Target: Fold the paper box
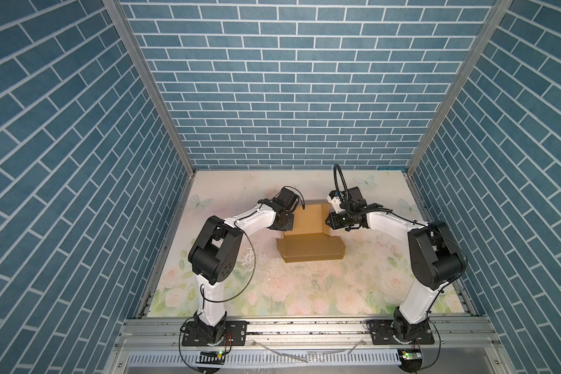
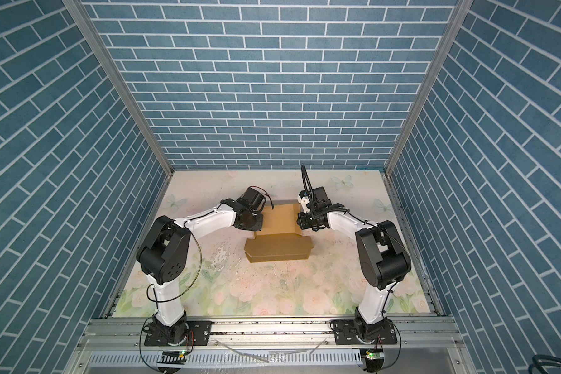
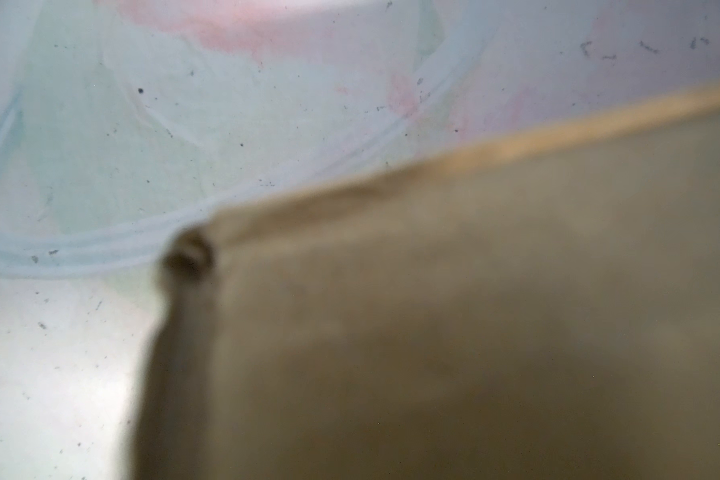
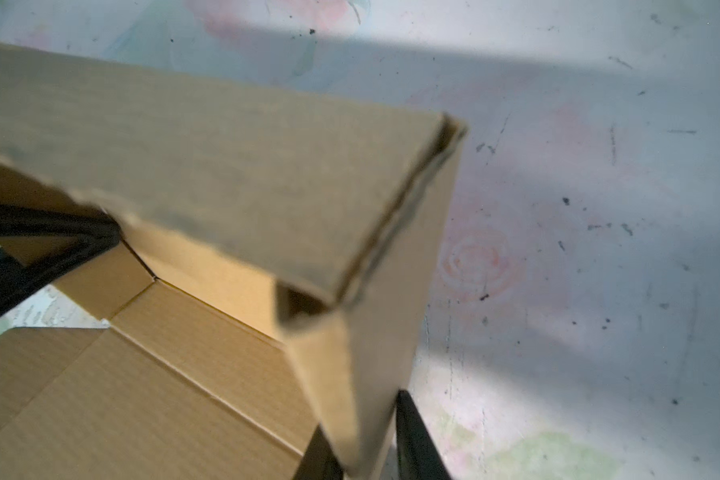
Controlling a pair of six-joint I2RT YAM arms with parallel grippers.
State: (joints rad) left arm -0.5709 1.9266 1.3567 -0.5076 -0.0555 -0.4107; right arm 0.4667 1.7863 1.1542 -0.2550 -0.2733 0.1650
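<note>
**Two Grippers Flanked a Half-Folded Paper Box at Mid-Table**

The paper box (image 1: pixel 306 217), plain brown corrugated cardboard, sat near the middle of the floral-printed tabletop (image 1: pixel 305 291) in both top views. Its base lay flat and its far and side walls were raised. Its wide front flap (image 1: pixel 310 251) spread toward the arms' bases.

The right gripper (image 1: pixel 330 222) stood at the box's right wall. In the right wrist view that wall's upper edge ran between its two black fingers (image 4: pixel 416 436). One finger was inside the box and one outside, both close against the cardboard in a narrow pinch. Just beyond them, a corner (image 4: pixel 308 307) where two walls met stood above the creased base.

The left gripper (image 1: pixel 286 225) was at the box's left wall, directly across from its partner. Its fingertips were hidden beneath the wrist in both top views. The left wrist view gave only blurred cardboard (image 3: pixel 433 332) close to the lens, with tabletop beside it. Those jaws were nearly shut, but whether they were clamped on the wall could not be told.

Blue brick-patterned walls (image 1: pixel 289 97) enclosed the table on three sides.
</note>
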